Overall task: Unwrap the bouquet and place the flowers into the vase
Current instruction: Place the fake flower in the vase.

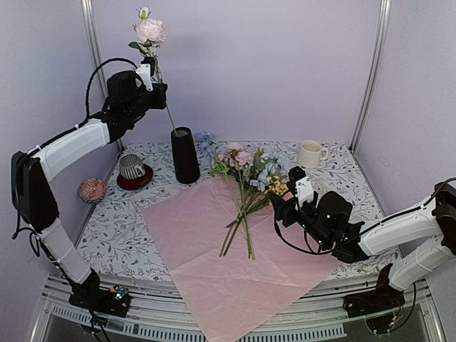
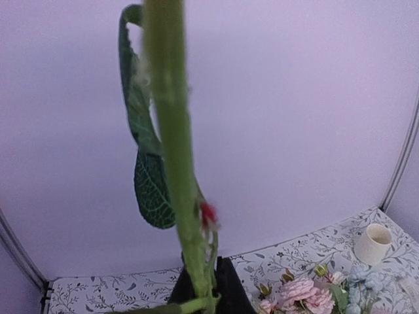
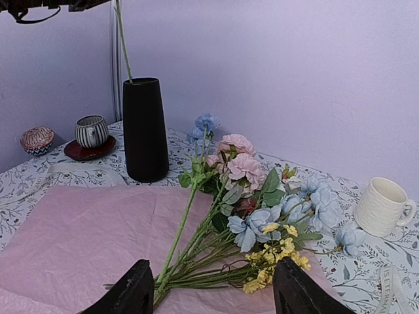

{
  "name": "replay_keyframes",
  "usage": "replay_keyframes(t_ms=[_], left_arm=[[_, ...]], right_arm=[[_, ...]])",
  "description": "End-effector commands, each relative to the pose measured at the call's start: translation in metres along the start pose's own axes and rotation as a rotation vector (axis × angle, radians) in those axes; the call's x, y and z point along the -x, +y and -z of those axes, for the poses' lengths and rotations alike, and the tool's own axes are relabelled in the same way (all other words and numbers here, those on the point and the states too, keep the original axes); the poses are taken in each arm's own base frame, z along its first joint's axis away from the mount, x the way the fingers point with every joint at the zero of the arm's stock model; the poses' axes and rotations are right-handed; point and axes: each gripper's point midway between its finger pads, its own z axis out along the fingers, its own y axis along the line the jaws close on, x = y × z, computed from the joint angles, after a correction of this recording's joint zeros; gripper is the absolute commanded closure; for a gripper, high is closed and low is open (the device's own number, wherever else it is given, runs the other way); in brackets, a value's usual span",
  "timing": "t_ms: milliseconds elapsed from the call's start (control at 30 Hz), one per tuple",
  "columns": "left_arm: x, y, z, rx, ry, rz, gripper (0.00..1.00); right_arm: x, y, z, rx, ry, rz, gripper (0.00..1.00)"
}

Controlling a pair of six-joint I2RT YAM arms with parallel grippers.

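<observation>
The left fingers (image 1: pixel 147 73) are raised high above the rear left of the desk (image 1: pixel 117 235). They are closed narrow on the green stem of a single pale pink rose (image 1: pixel 150 30). The bloom stands above the fingers. The stem slants down to the right, and its lower end sits in the mouth of the black vase (image 1: pixel 185 155).

The vase stands upright at the rear of the desk, just beyond the far corner of the pink wrapping paper (image 1: pixel 206 263), which lies spread flat. The other flowers (image 1: pixel 248 187) lie in a loose bundle on the paper, blooms toward the rear.

The right fingers (image 1: pixel 291 187) hover low just right of the bundle, spread wide and holding nothing. In the right wrist view, the yellow flowers lie just ahead of the gap.

A white mug (image 1: pixel 310 153) stands at the rear right, and a striped cup (image 1: pixel 131 166) stands left of the vase
</observation>
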Motion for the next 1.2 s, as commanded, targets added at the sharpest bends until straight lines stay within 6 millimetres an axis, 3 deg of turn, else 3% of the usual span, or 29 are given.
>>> replay_keyframes(t_ms=[0, 333, 567, 800, 1167], left_arm=[[-0.032, 0.006, -0.017, -0.011, 0.054, -0.002, 0.93], [-0.12, -0.003, -0.023, -0.066, 0.216, 0.086, 0.9], [-0.155, -0.012, -0.02, -0.11, 0.283, 0.124, 0.86], [-0.167, -0.012, -0.011, -0.117, 0.32, 0.141, 0.52], [-0.157, -0.03, 0.038, -0.222, 0.236, 0.21, 0.09]], right_arm=[[0.008, -0.004, -0.002, -0.021, -0.027, -0.013, 0.36], [0.006, -0.002, -0.005, -0.019, -0.02, -0.003, 0.36], [0.005, -0.001, -0.007, -0.02, -0.017, 0.0, 0.36], [0.004, -0.001, -0.008, -0.021, -0.013, 0.008, 0.36], [0.003, 0.0, -0.009, -0.022, -0.009, 0.011, 0.36]])
